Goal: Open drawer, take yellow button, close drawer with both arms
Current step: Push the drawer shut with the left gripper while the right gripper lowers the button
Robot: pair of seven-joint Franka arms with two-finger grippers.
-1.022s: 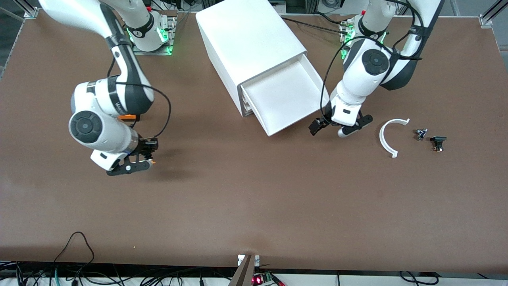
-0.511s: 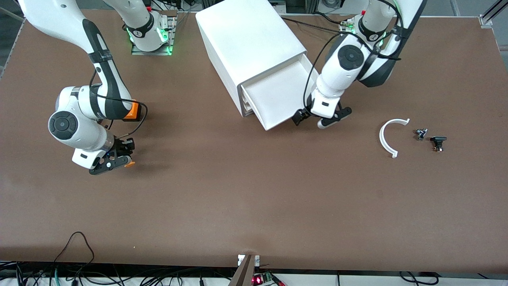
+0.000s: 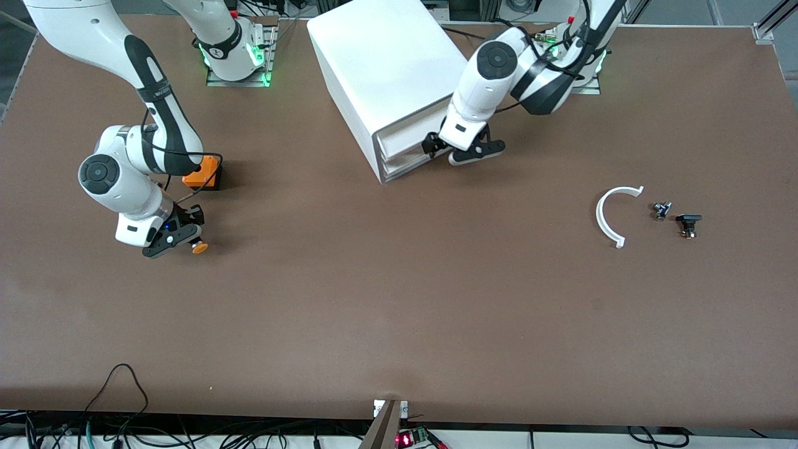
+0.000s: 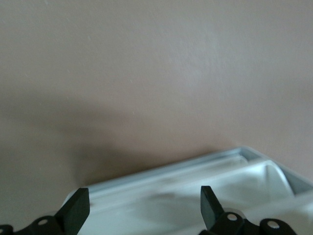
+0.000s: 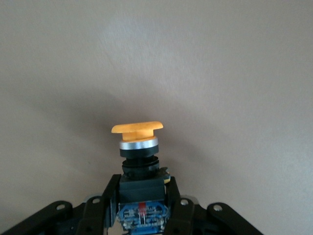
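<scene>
The white cabinet stands at the back middle of the table. Its top drawer is pushed in, nearly flush with the cabinet front. My left gripper is open, right at the drawer's front. In the left wrist view the black fingertips straddle the white drawer front. My right gripper is shut on the button, low over the bare table toward the right arm's end. The right wrist view shows the button's orange cap sticking out past the right gripper.
An orange cube sits on the table beside the right arm's wrist. A white curved piece and two small black parts lie toward the left arm's end. Cables hang along the table's front edge.
The left gripper moved toward the cabinet and the drawer slid from wide open to nearly shut. The right gripper carried the button toward the right arm's end and lower.
</scene>
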